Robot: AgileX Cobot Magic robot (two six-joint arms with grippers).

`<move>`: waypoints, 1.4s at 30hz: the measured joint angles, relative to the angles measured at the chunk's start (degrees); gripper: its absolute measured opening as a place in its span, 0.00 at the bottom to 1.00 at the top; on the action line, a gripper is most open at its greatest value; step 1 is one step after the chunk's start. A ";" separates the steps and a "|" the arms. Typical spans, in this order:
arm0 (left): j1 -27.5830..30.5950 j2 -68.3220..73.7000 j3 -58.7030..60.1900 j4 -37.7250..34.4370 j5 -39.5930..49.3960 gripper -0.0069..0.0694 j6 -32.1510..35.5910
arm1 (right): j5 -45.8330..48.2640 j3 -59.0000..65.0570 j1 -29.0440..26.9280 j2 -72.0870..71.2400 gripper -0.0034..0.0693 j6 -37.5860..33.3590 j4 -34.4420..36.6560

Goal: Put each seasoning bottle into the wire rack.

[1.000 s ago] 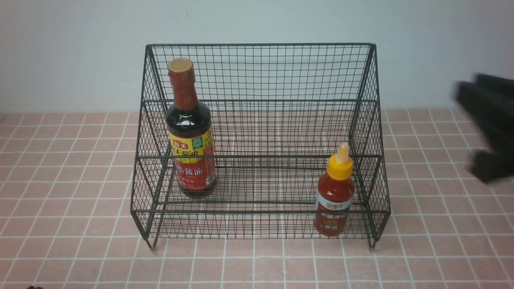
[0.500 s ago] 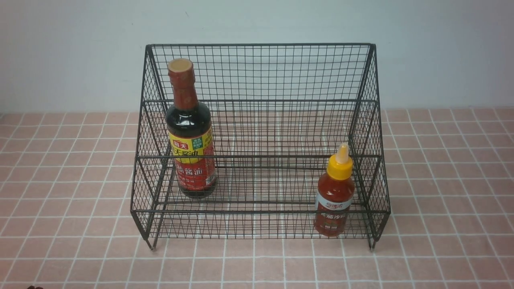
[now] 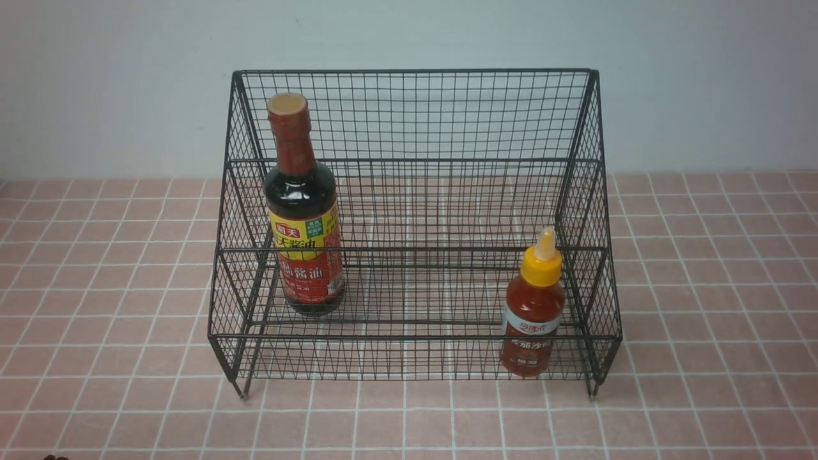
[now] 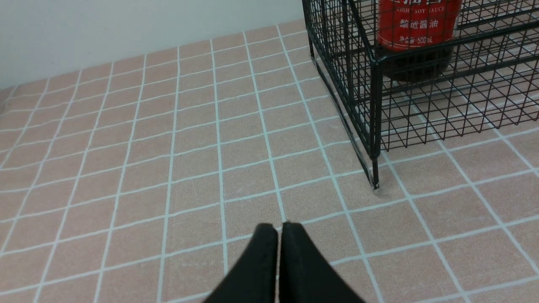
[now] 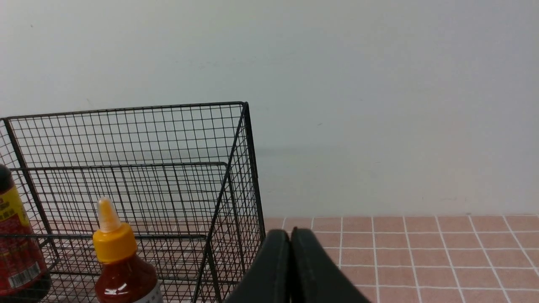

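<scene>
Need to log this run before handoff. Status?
Left gripper shut, empty. Right gripper shut, empty. Soy-sauce bottle and red sauce bottle both upright in the wire rack. Nothing in the way.

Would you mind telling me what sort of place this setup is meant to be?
Probably a mock kitchen counter in a test space: a pink tiled surface, a wire rack holding a soy-sauce bottle and a red sauce bottle, all against a bare plain wall.

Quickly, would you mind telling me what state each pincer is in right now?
Left pincer: closed, holding nothing.
Right pincer: closed, holding nothing.
</scene>
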 joint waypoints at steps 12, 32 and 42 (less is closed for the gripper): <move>0.00 0.00 0.00 0.00 0.00 0.08 0.00 | 0.00 0.00 0.00 0.00 0.03 0.00 0.18; 0.00 0.00 0.00 0.00 0.13 0.08 0.00 | 0.62 14.28 -5.62 -2.23 0.03 -0.25 -4.12; 0.00 0.00 0.00 0.00 0.13 0.08 0.00 | 1.01 14.28 -5.69 -2.23 0.03 -0.25 -4.12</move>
